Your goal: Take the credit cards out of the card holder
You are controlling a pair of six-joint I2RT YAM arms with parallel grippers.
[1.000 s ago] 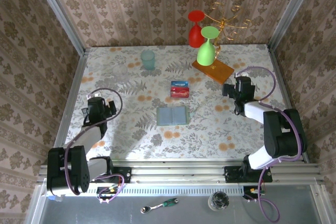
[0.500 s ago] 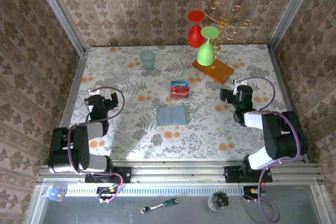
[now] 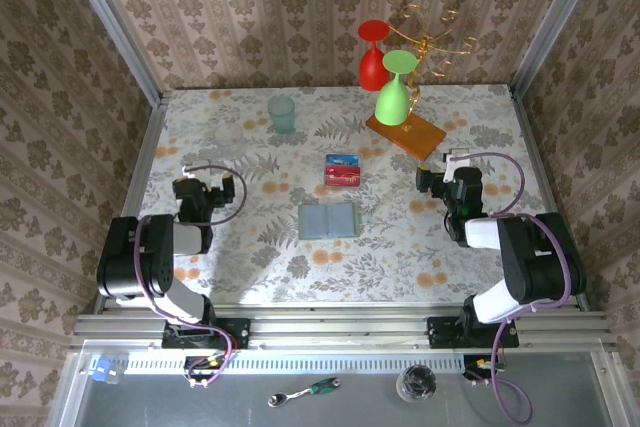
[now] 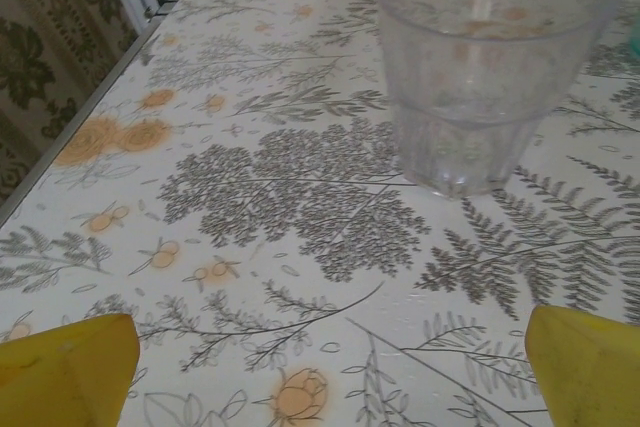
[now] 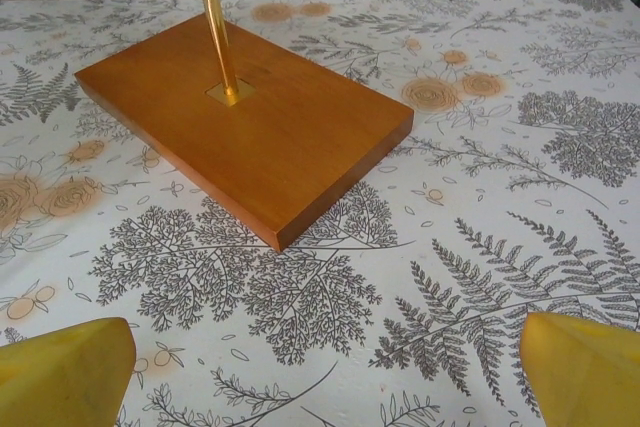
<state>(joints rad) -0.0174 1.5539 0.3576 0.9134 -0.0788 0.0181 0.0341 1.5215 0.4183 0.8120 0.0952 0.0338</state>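
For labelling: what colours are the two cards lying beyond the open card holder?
Blue card, red card; clearest in top external.

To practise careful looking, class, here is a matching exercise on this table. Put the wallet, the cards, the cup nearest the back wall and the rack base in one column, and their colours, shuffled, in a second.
Things
1. wallet
2. cards
3. cup nearest the back wall
4. rack base

Colours
A. orange-brown
B. teal
C. pale blue-grey
D. one red, one blue

Pairs: 1-C, 2-D, 3-B, 4-A
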